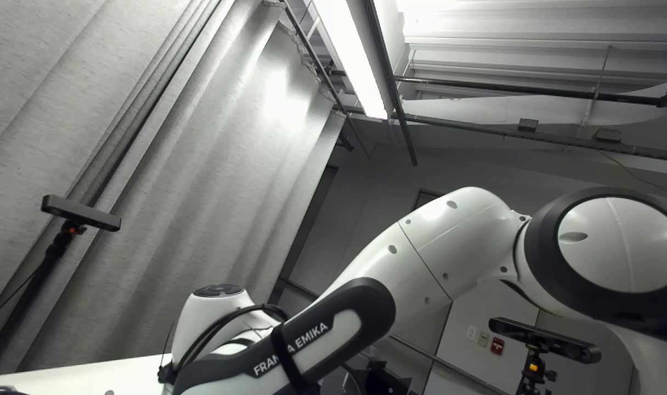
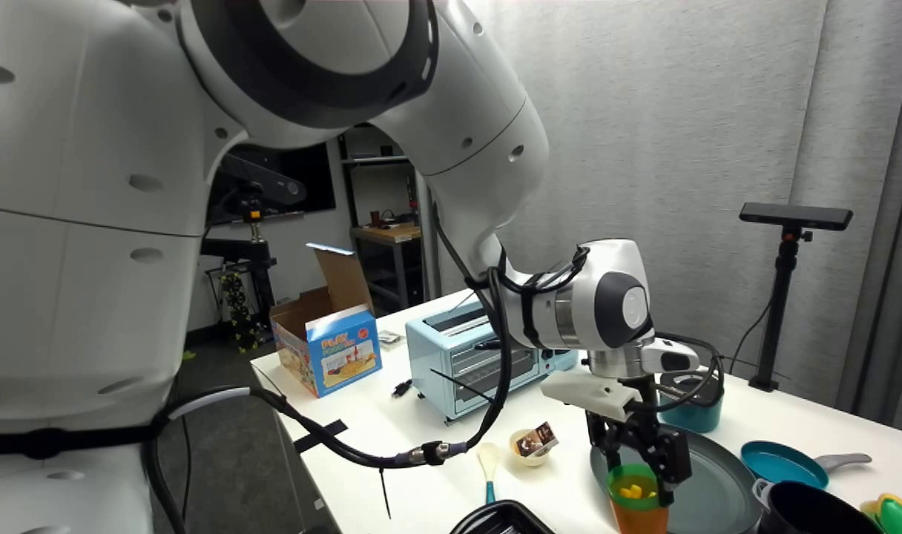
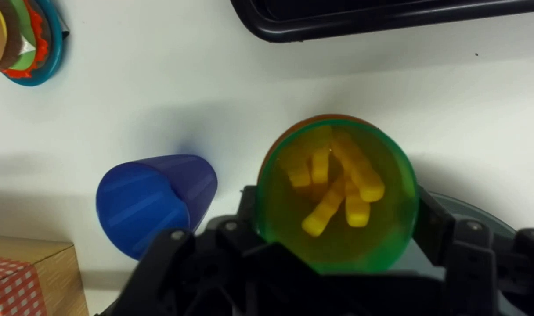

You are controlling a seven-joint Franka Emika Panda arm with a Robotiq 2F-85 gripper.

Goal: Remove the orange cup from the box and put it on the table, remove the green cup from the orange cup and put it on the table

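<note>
The translucent green cup (image 3: 337, 245) sits nested in the orange cup (image 2: 636, 519), with several yellow pieces inside it. The green cup's rim (image 2: 625, 473) stands above the orange one. My gripper (image 2: 640, 478) is around them from above. In the wrist view its fingers (image 3: 337, 206) touch both sides of the green cup. The orange cup's base is cut off, so I cannot tell whether it touches the pale table (image 2: 414, 497). An open blue box (image 2: 343, 352) stands at the far end. A cardboard box (image 3: 52, 276) with red checks shows in the wrist view.
A grey plate (image 2: 718, 482) lies right behind the cups. A black tray (image 2: 507, 519), blue cup (image 3: 144, 206), toy burger (image 3: 21, 39), small bowl (image 2: 525, 449), spoon (image 2: 489, 467), toaster oven (image 2: 458, 363), teal pan (image 2: 781, 463) and black pot (image 2: 807, 512) surround them.
</note>
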